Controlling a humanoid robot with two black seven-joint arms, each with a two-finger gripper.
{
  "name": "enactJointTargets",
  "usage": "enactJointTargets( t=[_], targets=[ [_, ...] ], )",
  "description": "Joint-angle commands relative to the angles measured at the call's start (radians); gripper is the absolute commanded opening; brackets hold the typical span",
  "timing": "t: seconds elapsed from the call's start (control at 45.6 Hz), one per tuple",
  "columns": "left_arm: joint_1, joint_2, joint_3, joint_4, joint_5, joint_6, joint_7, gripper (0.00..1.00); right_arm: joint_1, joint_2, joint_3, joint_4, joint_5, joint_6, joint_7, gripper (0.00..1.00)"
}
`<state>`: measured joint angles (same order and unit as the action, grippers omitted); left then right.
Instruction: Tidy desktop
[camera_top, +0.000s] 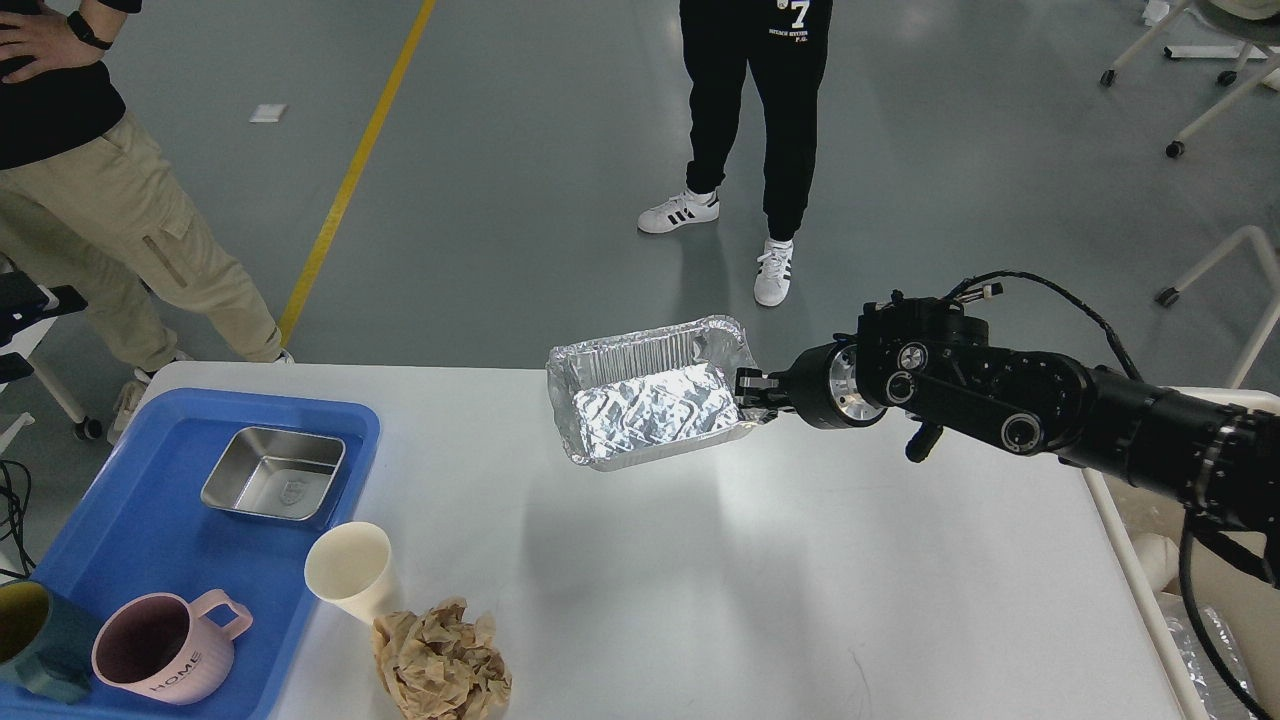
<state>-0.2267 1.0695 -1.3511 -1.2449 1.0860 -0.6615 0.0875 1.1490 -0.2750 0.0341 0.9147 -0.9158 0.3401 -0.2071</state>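
Foil tray (650, 405) is up in the air, pinched by its right rim in the right gripper (752, 396). It hangs over the far side of the desktop (700, 580). This looks like the carry step of tidying. Next, the arm likely needs to swing the tray to the bin (1150, 540) on the right and let go. The right arm reaches out long and flat from the right. The left gripper partly shows at the left edge.

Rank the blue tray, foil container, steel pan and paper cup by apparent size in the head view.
1. Blue tray
2. Foil container, though it is lifted nearer the camera
3. Steel pan
4. Paper cup
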Motion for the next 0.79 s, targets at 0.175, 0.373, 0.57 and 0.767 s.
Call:
enactJointTargets(
  t=[0.175,0.373,0.57,0.767],
  targets=[
    [0.003,0.05,0.033,-0.185,0.224,-0.032,0.0,0.97,0.011,-0.001,0.006,0.0,-0.002,0.0,0.0,0.0],
    [0.007,0.081,0.05,-0.284,0.253,-0.032,0.002,0.97,0.011,-0.001,0.006,0.0,0.0,0.0,0.0,0.0],
    [0.023,0.037,0.03,-0.284,0.239,-0.012,0.0,0.97,0.011,-0.004,0.006,0.0,0.0,0.0,0.0,0.0],
    [0.145,-0.028,-0.071,-0.284,0.207,0.045,-0.023,0.97,0.011,-0.01,0.006,0.003,0.002,0.0,0.0,0.0]
  ],
)
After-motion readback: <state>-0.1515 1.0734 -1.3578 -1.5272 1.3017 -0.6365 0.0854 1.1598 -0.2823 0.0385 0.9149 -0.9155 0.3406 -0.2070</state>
